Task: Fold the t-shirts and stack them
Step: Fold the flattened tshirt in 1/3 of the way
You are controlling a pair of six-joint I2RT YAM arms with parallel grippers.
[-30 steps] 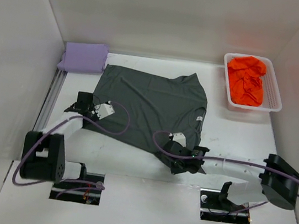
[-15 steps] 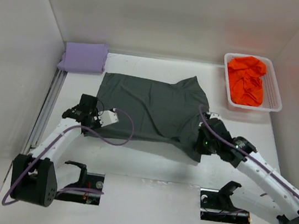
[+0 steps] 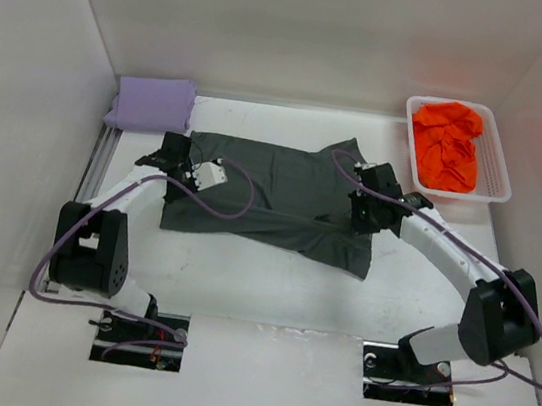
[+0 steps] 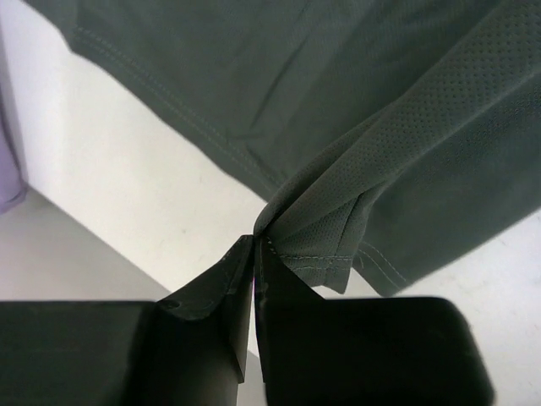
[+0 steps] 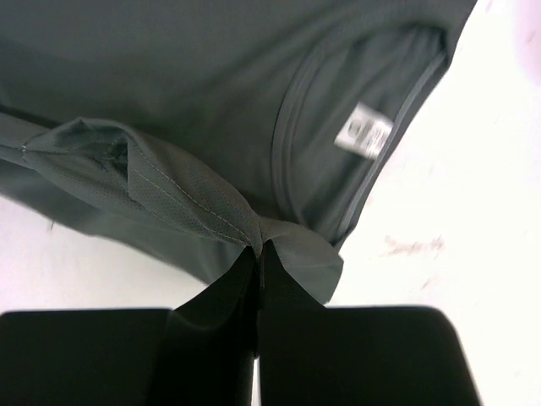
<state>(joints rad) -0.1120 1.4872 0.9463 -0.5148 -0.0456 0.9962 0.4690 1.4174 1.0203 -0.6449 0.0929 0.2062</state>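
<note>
The dark grey t-shirt (image 3: 272, 198) lies across the middle of the table, its near half lifted and carried back over the far half. My left gripper (image 3: 184, 163) is shut on the shirt's left hem corner (image 4: 317, 245). My right gripper (image 3: 364, 204) is shut on a pinch of the grey fabric (image 5: 254, 228) near the collar, whose white label (image 5: 363, 135) shows. A folded lavender t-shirt (image 3: 152, 103) sits at the far left corner. The orange t-shirt (image 3: 447, 144) lies crumpled in the white basket (image 3: 496, 179).
White walls close the table in on the left, the back and the right. A metal rail (image 3: 93, 178) runs along the left edge. The arm bases stand at the near edge, with purple cables trailing over the grey shirt.
Both grippers have carried the grey shirt's near edge away from the bases, towards the back. The shirt now looks narrower front to back, doubled over itself.
</note>
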